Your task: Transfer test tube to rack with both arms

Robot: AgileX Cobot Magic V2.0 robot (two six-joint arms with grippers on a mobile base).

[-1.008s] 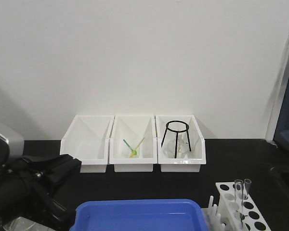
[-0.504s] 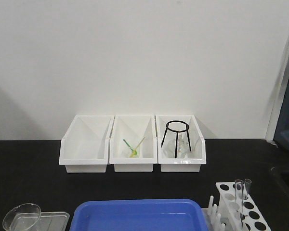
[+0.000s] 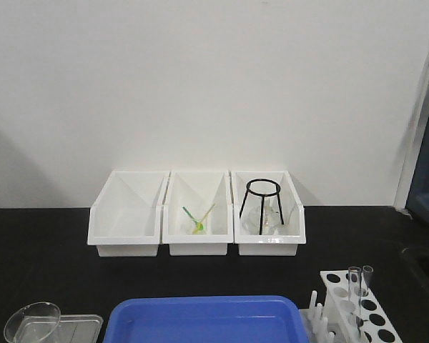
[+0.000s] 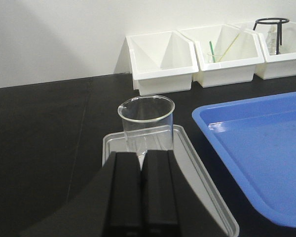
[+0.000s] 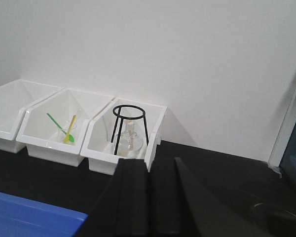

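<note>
The white rack (image 3: 337,293) stands at the table's front right corner, with upright pegs on its left side. Two slim clear test tubes (image 3: 354,284) (image 3: 367,277) stand upright in its holes. Neither arm shows in the front view. In the left wrist view my left gripper (image 4: 141,155) is shut with nothing between its fingers, just in front of a clear beaker (image 4: 147,121). In the right wrist view my right gripper (image 5: 150,165) is shut and empty, pointing toward the bin with the black ring stand (image 5: 130,126). The rack is out of both wrist views.
The beaker (image 3: 33,321) sits on a silver tray (image 3: 82,323) at the front left. A blue tray (image 3: 200,318) lies at the front centre. Three white bins (image 3: 125,214) line the back wall; the middle one holds green and yellow sticks (image 3: 199,218), the right one a flask.
About two seconds ago the left arm filled the lower left of the front view. It has since left that view, uncovering the beaker and silver tray. Nothing moved in the last half second.
</note>
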